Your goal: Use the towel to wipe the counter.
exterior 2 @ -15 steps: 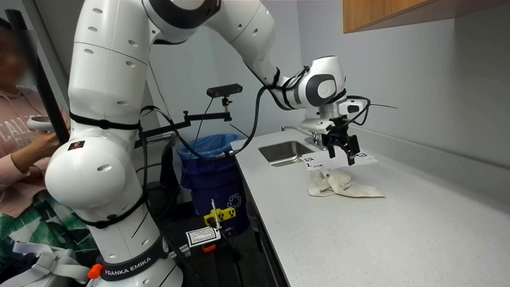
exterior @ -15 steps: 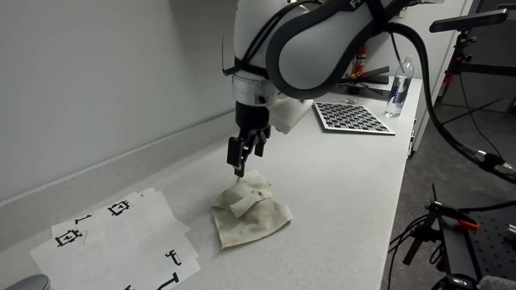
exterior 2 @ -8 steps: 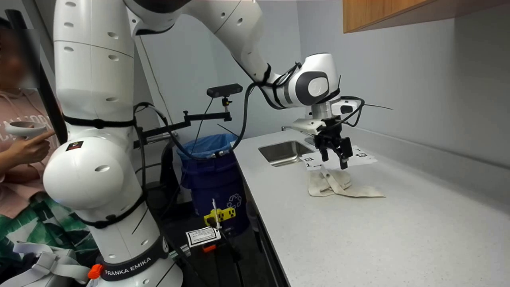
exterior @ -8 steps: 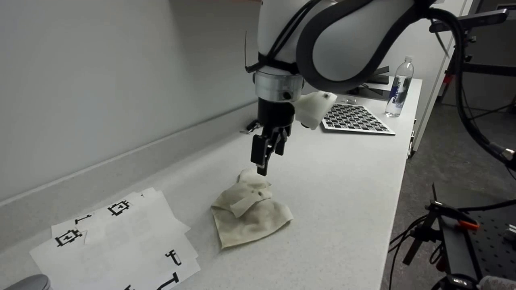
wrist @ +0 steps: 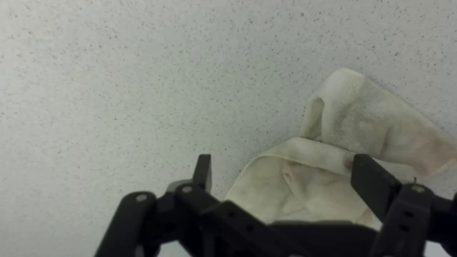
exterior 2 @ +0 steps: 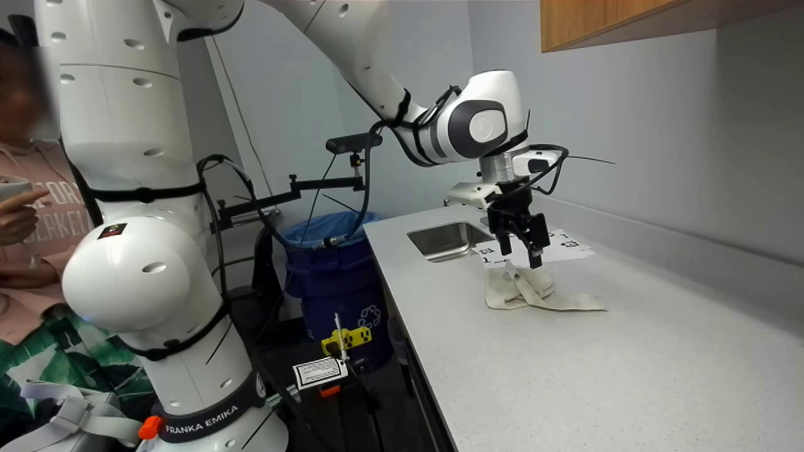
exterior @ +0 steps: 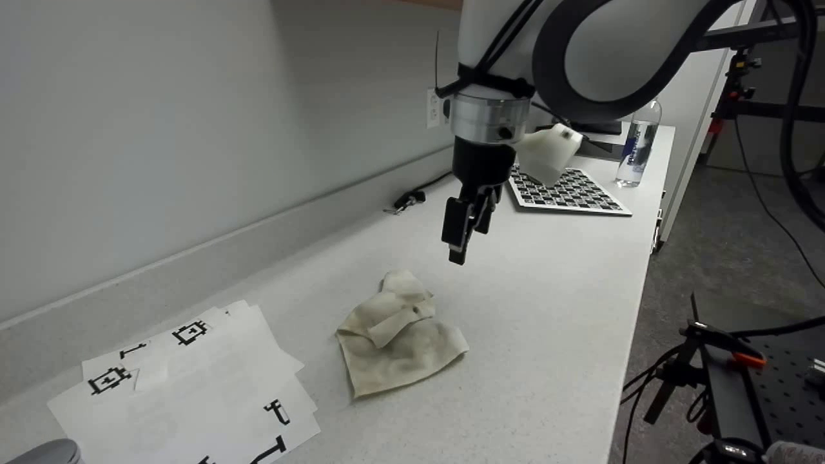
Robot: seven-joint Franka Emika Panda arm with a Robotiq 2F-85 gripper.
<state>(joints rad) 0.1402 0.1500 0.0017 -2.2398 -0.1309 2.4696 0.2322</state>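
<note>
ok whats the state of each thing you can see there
Gripper: open, empty, raised above the counter
Towel: crumpled, stained, lying on the counter
Printed paper sheets: overlapping, lying flat
Calibration board: lying flat, partly hidden
Water bottle: upright, partly hidden
Recycling bin: lined with a blue bag

The fingers [exterior: 455,222] are suspended above the table [exterior: 535,322], spaced apart. The towel [exterior: 406,361] lies crumpled on the table, clear of the fingers. Printed sheets [exterior: 213,380] lie near the towel; a checkered board [exterior: 590,196] and an upright bottle [exterior: 637,151] are positioned farther from me.
</note>
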